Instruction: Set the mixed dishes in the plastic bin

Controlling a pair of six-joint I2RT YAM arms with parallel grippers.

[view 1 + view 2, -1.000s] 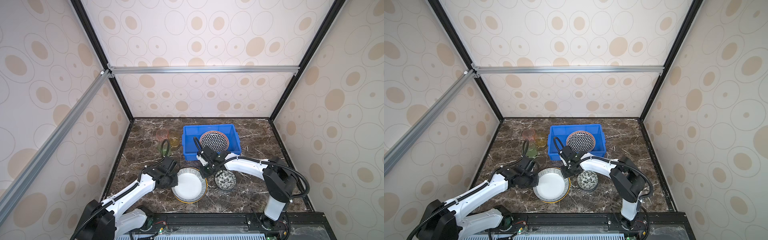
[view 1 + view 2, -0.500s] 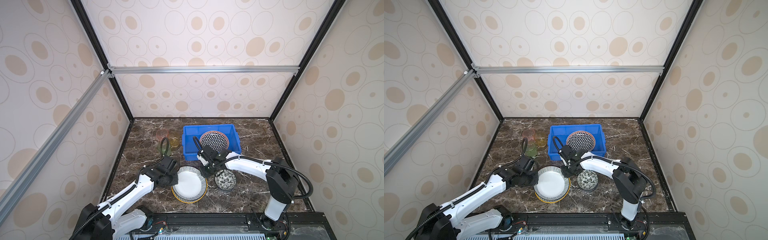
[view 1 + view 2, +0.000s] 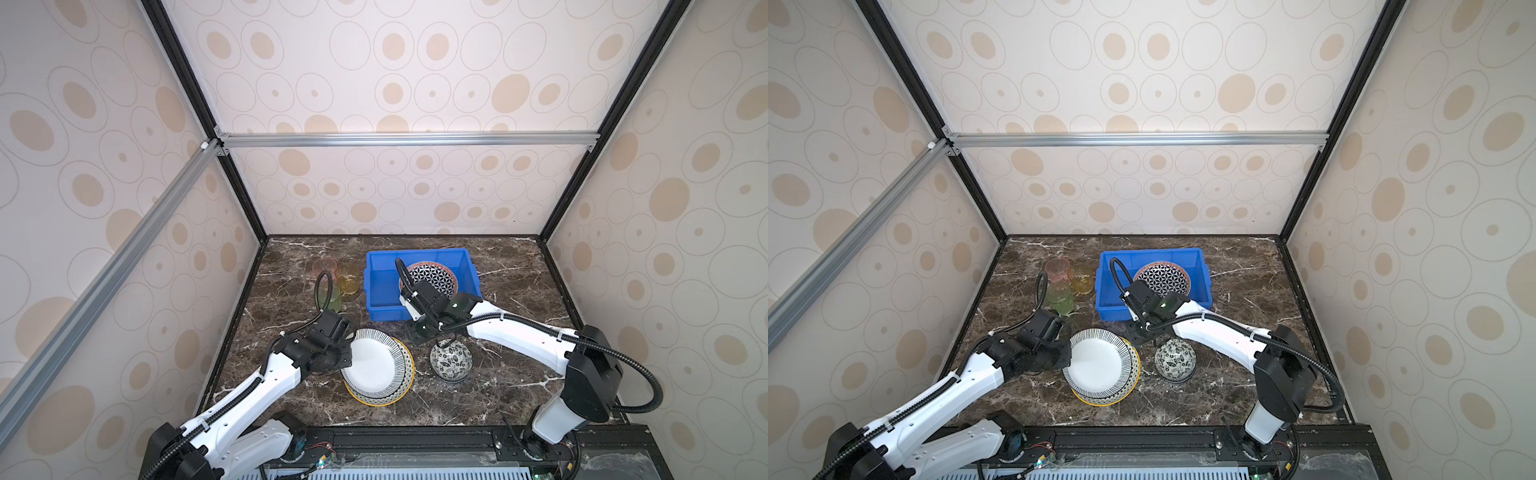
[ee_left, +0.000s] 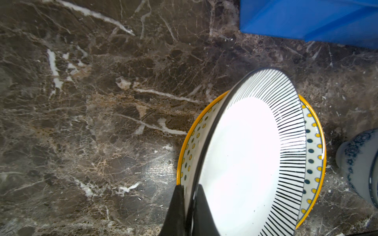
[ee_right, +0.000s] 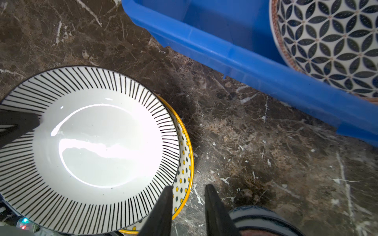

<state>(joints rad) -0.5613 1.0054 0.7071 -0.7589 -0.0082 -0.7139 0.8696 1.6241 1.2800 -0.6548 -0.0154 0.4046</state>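
One geometric plate [image 3: 432, 278] lies in the blue bin [image 3: 384, 305]. Left gripper [image 4: 189, 186] is clamped on the striped plate [image 3: 376, 361] rim; the plate is tilted, apparently half off the dotted plate [image 4: 313, 143]. Right gripper [image 5: 188, 186] hangs just beside them, jaws parted, empty. Step: picking up the striped plate. Next: lift clear, carry it over the bin wall, and set it down flat.

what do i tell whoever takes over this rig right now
Left claw: shut on the rim of the striped plate, which tilts over the dotted plate.
Right claw: open, empty, between the plates and the floral bowl.
Done: geometric plate in the blue bin.
Left: both plates, the bowl, plus pink tumbler, amber tumbler and green tumbler beside the bin.
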